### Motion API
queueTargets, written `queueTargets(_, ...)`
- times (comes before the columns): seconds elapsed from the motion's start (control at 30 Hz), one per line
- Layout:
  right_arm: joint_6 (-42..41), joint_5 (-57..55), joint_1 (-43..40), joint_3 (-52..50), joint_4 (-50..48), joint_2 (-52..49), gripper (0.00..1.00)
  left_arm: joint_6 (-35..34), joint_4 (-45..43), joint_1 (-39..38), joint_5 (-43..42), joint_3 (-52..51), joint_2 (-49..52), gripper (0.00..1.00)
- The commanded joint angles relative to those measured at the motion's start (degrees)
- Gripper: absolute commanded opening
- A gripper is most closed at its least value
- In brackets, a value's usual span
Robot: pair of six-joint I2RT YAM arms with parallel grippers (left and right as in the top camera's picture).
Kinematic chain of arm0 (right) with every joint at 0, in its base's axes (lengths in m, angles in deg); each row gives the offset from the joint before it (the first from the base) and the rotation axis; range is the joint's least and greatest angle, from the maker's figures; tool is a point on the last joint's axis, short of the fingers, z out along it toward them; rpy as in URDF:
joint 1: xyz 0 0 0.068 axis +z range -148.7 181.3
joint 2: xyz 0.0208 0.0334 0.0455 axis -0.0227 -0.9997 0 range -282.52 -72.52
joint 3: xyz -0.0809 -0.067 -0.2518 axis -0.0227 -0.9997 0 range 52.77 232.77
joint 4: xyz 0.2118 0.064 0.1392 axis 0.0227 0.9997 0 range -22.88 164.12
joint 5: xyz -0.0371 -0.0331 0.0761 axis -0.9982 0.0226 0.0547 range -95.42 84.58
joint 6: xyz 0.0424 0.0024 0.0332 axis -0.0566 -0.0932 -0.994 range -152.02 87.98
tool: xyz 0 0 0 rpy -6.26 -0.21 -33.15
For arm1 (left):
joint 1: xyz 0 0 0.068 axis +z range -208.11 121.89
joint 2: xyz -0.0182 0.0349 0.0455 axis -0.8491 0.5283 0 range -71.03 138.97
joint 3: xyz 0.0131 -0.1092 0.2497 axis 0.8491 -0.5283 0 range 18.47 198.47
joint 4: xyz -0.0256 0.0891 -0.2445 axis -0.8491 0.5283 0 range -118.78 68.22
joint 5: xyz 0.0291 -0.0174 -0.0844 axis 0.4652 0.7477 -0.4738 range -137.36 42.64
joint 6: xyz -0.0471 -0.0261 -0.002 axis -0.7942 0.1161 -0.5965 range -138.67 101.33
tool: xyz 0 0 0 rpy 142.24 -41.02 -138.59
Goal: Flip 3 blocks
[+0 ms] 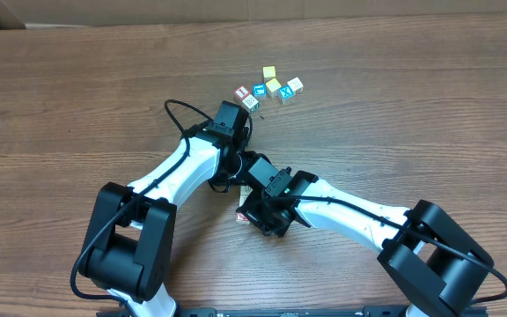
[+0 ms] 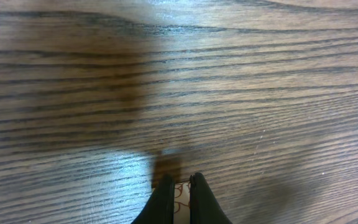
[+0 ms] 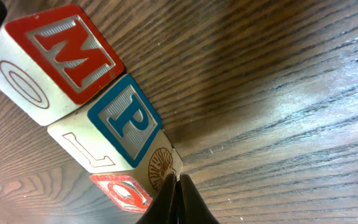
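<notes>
Seen from the right wrist, the right claw [image 3: 176, 198] has its fingers pressed together and grips nothing, its tips at the low edge of a pale sunburst face. That face adjoins the teal P block [image 3: 124, 121]. Whether it belongs to that block or to the red ring block [image 3: 120, 191] just beside it cannot be told. The red M block [image 3: 73, 53] touches the P block's far side.

Seen from the left wrist, the left claw [image 2: 179, 198] is closed to a slit over bare bench [image 2: 229, 74], with a pale patterned sliver showing through the slit.

Overhead, the three blocks sit near the bench's middle, about mid-width, with the right claw at them. The left claw rests near the bench's middle.

The first flip looks to be in preparation. The next move calls for a careful push at that low edge, rolling one block over without shoving its neighbours.
</notes>
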Motion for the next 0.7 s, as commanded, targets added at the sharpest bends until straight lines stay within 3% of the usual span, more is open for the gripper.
queueTargets(0.0,-0.9,-1.2,0.3,0.4,-0.1,-0.3,0.04,1.5,0.2,-0.3,1.0,0.3,0.8,0.04)
queueTargets(0.3,3.8,-4.2,0.0,0.5,1.9,-0.2,0.04,0.8,2.0,0.2,8.7,2.6,0.8,0.04)
queueTargets(0.67,25.5,-6.3,-6.3,2.8,3.9,-0.3,0.04,-6.1,19.3,6.2,6.0,12.8,0.8,0.04)
